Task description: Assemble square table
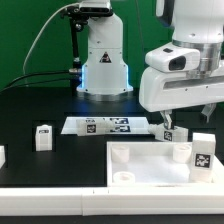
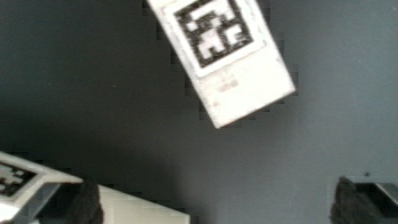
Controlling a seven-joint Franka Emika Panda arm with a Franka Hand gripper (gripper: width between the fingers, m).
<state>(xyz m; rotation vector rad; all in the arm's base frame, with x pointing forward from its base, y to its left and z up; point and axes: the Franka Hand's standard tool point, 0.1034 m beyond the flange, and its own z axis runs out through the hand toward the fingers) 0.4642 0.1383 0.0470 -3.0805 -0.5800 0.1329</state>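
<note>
Black bench [image 1: 40, 100] carries it all. Arm [image 1: 180, 75] hangs over bench's part on the exterior view's right. Table top [image 1: 150, 165] lies flat along bench's front edge, sockets up. Marker board [image 1: 105, 125] lies mid-bench, just behind the top's back edge. Lone leg [image 1: 43, 137] stands upright twd the exterior view's left, well apart from the top. Tagged leg [image 1: 200, 155] stands on the top's right part. Third leg [image 1: 170, 133] sits at the top's back edge, below gripper [image 2: 217, 205]. Gripper fingers spread wide, nothing btwn them.
</note>
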